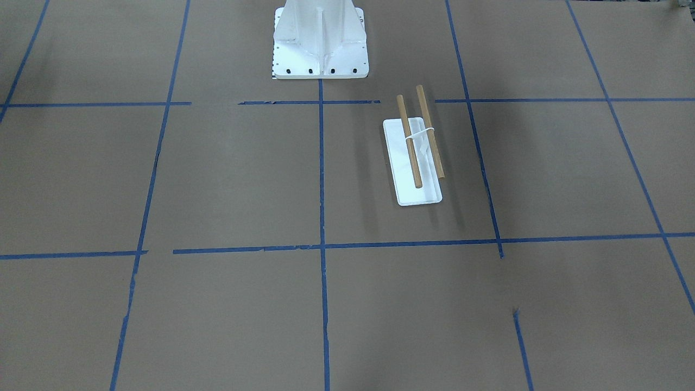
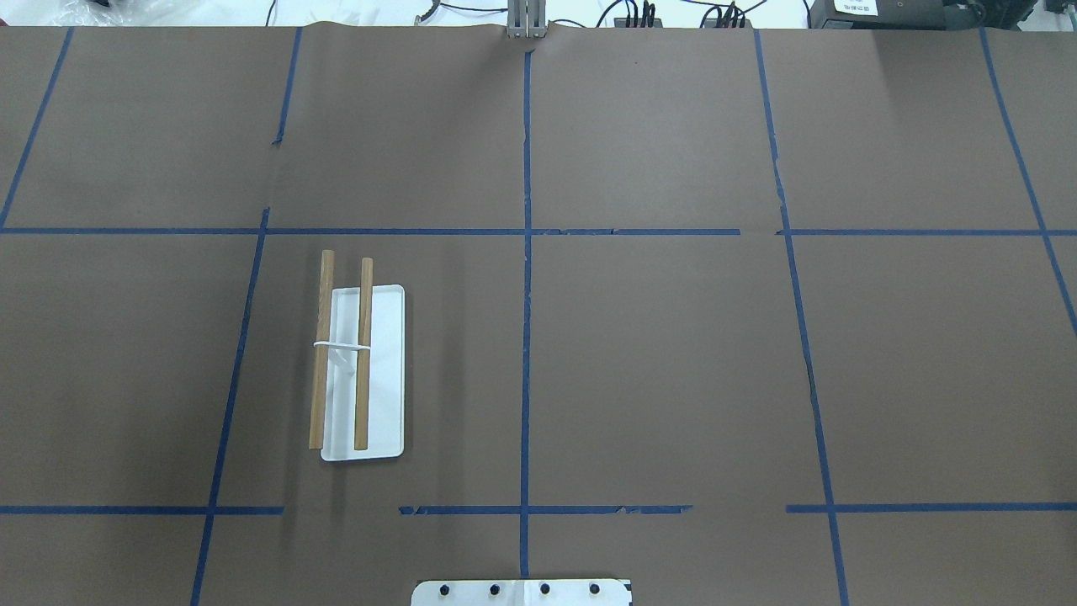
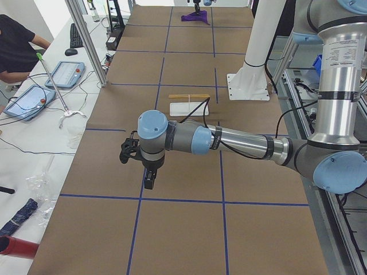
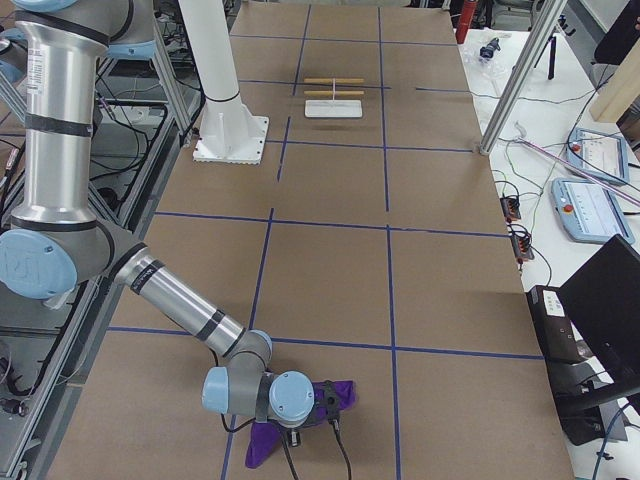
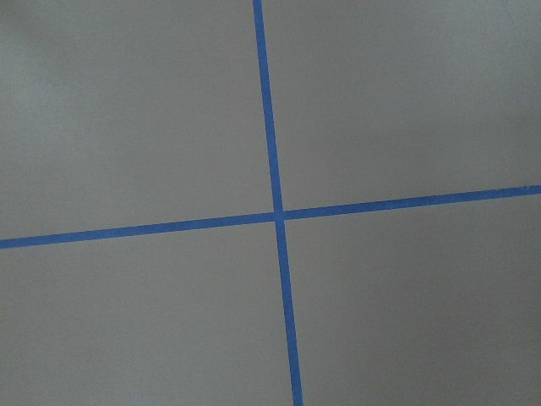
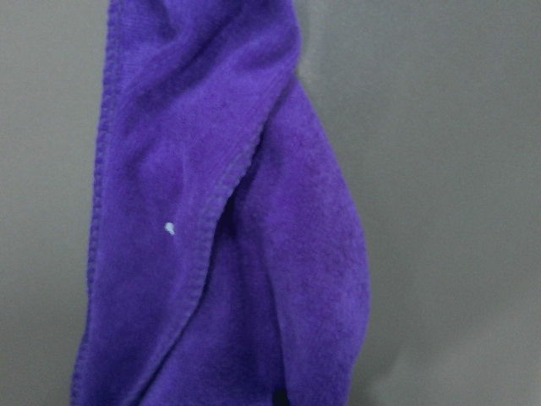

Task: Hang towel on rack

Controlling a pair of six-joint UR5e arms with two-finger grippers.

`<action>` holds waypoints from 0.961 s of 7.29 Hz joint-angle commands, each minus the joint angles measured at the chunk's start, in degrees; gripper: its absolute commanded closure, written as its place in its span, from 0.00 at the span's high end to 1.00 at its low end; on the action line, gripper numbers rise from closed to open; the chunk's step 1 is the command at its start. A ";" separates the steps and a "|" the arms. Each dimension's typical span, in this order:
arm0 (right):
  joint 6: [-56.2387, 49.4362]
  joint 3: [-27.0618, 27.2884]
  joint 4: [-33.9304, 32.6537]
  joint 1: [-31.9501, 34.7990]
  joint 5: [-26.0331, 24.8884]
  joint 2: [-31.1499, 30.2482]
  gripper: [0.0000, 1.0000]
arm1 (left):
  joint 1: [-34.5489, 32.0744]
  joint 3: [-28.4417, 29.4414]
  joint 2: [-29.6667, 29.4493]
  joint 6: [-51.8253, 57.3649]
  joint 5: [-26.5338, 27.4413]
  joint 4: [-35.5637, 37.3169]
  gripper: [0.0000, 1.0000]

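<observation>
The rack stands on the brown table: two wooden dowels on a white wire over a white base. It also shows in the overhead view. The purple towel fills the right wrist view, bunched and lying on the table. In the exterior right view the towel lies on the table at my right gripper, near the table's near end and far from the rack. My left gripper hovers over bare table, well short of the rack. I cannot tell whether either gripper is open or shut.
The white robot pedestal is bolted at mid-table beside the rack. Blue tape lines divide the table top. Tablets and cables lie on a side bench with an operator nearby.
</observation>
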 commanded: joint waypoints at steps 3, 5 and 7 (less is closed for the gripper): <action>0.02 16.22 -0.78 4.90 0.03 -1.77 0.00 | 0.00 0.01 -0.09 -0.09 0.00 -0.44 1.00; 0.11 28.42 -10.82 6.17 -2.76 -0.12 0.00 | 0.09 0.10 -0.61 -0.17 0.00 -1.40 1.00; 0.90 41.09 -31.00 3.46 -8.30 10.56 0.00 | 0.09 0.18 -0.61 -0.26 0.00 -5.42 1.00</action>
